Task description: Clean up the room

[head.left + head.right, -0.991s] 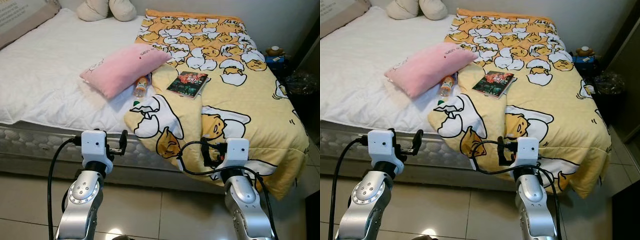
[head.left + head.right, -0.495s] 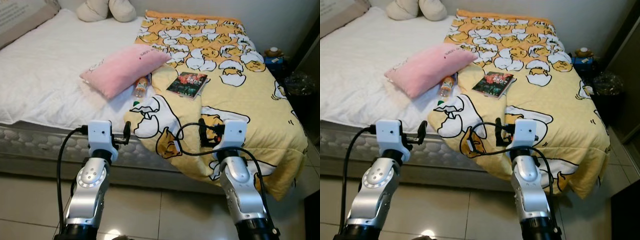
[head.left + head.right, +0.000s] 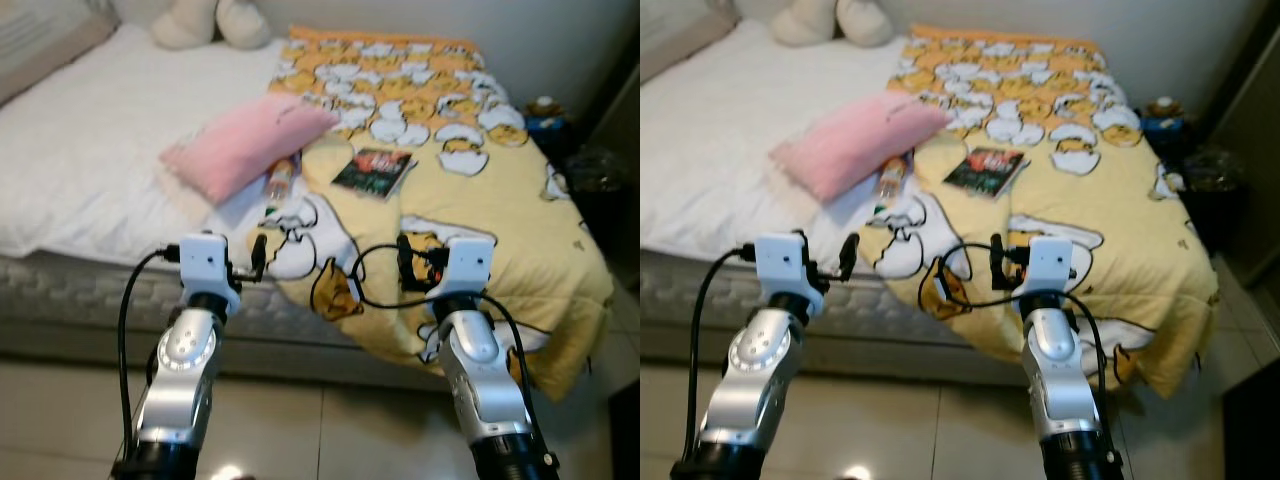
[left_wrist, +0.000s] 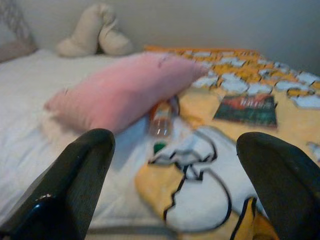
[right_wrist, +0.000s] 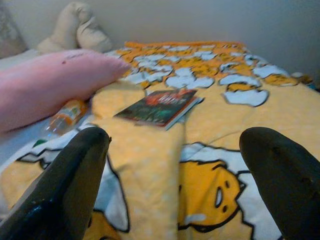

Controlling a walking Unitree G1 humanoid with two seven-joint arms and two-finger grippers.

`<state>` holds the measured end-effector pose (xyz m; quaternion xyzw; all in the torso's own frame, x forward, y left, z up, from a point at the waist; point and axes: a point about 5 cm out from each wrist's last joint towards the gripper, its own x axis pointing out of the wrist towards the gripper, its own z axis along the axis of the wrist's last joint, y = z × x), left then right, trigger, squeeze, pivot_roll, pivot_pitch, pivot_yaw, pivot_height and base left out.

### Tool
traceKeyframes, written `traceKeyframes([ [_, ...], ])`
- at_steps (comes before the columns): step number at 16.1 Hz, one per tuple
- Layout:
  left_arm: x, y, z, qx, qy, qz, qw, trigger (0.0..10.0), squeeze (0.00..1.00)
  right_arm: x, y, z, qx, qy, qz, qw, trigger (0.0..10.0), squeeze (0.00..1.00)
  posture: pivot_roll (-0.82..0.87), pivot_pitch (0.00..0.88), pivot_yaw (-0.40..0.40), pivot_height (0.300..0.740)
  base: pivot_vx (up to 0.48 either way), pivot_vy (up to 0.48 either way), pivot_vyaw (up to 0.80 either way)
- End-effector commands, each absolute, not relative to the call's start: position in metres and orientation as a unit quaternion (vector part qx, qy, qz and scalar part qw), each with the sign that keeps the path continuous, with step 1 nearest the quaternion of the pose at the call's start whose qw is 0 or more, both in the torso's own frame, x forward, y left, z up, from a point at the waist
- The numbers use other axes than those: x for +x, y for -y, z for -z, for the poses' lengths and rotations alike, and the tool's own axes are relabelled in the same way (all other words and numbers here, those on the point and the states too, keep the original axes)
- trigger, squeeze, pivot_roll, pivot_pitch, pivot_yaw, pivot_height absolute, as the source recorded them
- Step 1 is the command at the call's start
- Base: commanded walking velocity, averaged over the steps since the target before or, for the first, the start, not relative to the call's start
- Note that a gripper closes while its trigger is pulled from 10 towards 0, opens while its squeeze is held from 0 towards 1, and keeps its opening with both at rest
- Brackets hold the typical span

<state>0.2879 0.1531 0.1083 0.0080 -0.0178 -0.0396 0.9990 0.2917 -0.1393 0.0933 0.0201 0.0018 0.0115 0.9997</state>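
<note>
Both claws hover at the near edge of the bed (image 3: pixel 70 180), fingers spread wide and holding nothing. On the left, the left claw (image 3: pixel 258 258) is raised before the mattress side, beside the white sheet. A pink pillow (image 3: pixel 245 145) lies on the sheet, tilted across it, with a plastic bottle (image 3: pixel 281 176) with an orange label just beside its lower edge, touching the fold of the yellow blanket (image 3: pixel 480 200). A book (image 3: pixel 374 170) rests flat on the blanket, near the bottle. Cream cushions (image 3: pixel 210 20) sit at the head of the bed. Further right, the right claw (image 3: pixel 404 268) hangs over the blanket's drooping front edge. Beyond the bed's right side stands a small toy on a blue box (image 3: pixel 545 112).
</note>
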Motion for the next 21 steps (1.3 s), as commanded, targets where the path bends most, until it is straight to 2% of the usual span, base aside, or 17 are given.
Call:
traceKeyframes([
  [1, 0.2907, -0.1483, -0.1110, 0.016, 0.022, 0.048, 0.998, 10.0, 0.00, 0.2922, 0.1424, -0.0944, 0.018, 0.003, -0.003, 1.000, 10.0, 0.00, -0.08, 0.000, 0.015, 0.740, 0.472, 0.000, 0.00],
  [20, 0.2973, -0.1462, -0.1155, 0.023, 0.027, 0.057, 0.998, 10.0, 0.00, 0.2912, 0.1385, -0.0935, 0.028, 0.003, -0.005, 1.000, 10.0, 0.00, -0.07, 0.000, 0.019, 0.740, 0.470, 0.000, 0.00],
  [21, 0.2971, -0.1464, -0.1139, 0.031, 0.022, 0.054, 0.998, 10.0, 0.00, 0.2906, 0.1387, -0.0932, 0.027, 0.003, -0.005, 1.000, 10.0, 0.00, -0.07, 0.000, 0.017, 0.740, 0.000, 0.000, 0.00],
])
